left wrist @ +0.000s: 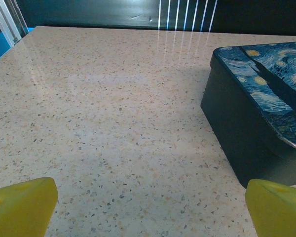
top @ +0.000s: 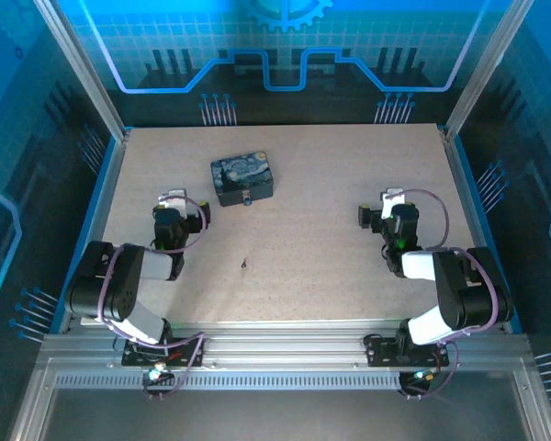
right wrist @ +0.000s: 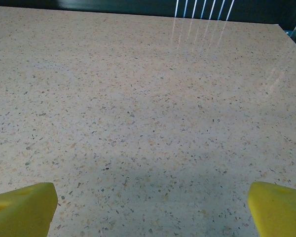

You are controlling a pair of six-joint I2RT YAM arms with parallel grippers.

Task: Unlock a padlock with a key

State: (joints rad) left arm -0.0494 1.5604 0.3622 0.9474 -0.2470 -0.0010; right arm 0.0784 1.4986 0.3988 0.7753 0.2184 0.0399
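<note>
The padlock [top: 246, 197] is a tiny metal speck at the near edge of the dark night-sky tin [top: 241, 177]. The key [top: 244, 265] is a thin dark sliver lying alone on the speckled table, nearer the arms. My left gripper [top: 173, 198] stands left of the tin, open with nothing between its yellow fingertips [left wrist: 22, 207]. The tin's side [left wrist: 246, 133] rises ahead and to the right of the left gripper [left wrist: 150, 212]. My right gripper [top: 392, 198] is over at the right, apart from all three things. The right gripper [right wrist: 150, 212] is open over bare table.
The table [top: 331, 266] is walled by a blue rim and metal posts at left, right and back. Both arm bases sit at the near edge. The stretch between the two grippers holds the tin with its padlock, and the key.
</note>
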